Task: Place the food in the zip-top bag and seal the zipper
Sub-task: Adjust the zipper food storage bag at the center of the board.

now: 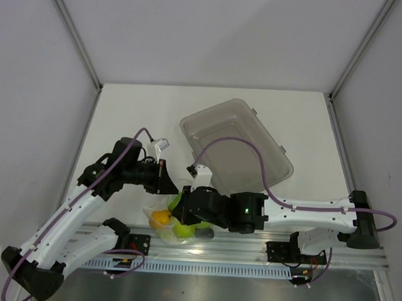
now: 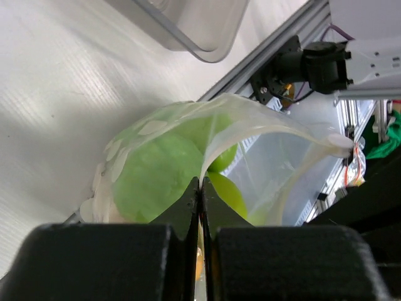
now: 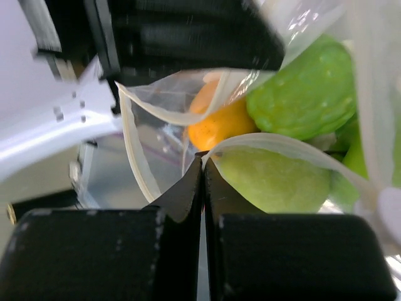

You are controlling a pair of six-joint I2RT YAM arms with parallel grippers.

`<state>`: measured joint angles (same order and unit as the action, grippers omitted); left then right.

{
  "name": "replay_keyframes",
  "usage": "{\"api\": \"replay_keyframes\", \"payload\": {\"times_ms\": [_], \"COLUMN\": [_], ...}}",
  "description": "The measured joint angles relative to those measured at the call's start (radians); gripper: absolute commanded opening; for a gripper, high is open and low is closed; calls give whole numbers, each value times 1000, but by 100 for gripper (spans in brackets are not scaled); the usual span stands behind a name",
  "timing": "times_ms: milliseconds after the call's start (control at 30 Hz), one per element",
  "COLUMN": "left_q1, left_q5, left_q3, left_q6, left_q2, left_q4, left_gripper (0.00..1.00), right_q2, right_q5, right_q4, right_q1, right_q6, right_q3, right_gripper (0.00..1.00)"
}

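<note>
Two pinches — left gripper, right gripper, both clamped on zip-top bag rim, food inside.

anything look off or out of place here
Nothing looks spilled or damaged. The left gripper and right gripper each pinch a lip of the zip-top bag, whose mouth gapes unsealed, with food showing inside. The grey bin lies at a slant in the top view.

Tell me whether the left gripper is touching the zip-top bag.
Touching. Left wrist view: the left gripper pinches the mouth edge of the zip-top bag.
</note>
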<state>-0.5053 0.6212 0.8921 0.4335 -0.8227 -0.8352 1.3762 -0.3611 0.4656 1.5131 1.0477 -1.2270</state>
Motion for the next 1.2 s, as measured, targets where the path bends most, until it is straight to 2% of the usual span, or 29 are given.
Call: {"api": "replay_keyframes", "payload": {"times_ms": [100,333,433,600,667,700,733,867,1033,1200], "left_q1": [-1,-2,-3,-3,-3,-3,-3,-5,-15,-74], "left_q5": [-20,-62,-85,-148,-160,-157,-148,-68,15,34], "left_q3": [-22,-23,-16,41,51,51,51,53,53,53], "left_q6": [30,54,44,4,-26,-37,-51,-105,-174,-233], "left_q2": [-13,-1,20,103,188,222,262,392,385,307], "left_q4": [26,65,62,55,75,84,97,155,155,93], "left_gripper": [8,60,67,66,61,60,54,51,62,67], "right_q2": [8,-11,-23,-35,-36,-36,-36,-35,-27,-26], "right_q5": [-23,-58,-61,-61,-61,-61,-61,-61,-58,-45], "right_q4": [-9,-47,-47,-53,-53,-53,-53,-22,14,25], "right_q1": [-35,-102,-104,-104,-104,-104,-104,-105,-112,-125], "right_q6": [50,162,188,217,230,238,244,267,286,310], "right_q3": [4,81,98,100,100,100,100,78,4,-7], "right_gripper": [0,0,0,0,0,0,0,0,0,0]}}
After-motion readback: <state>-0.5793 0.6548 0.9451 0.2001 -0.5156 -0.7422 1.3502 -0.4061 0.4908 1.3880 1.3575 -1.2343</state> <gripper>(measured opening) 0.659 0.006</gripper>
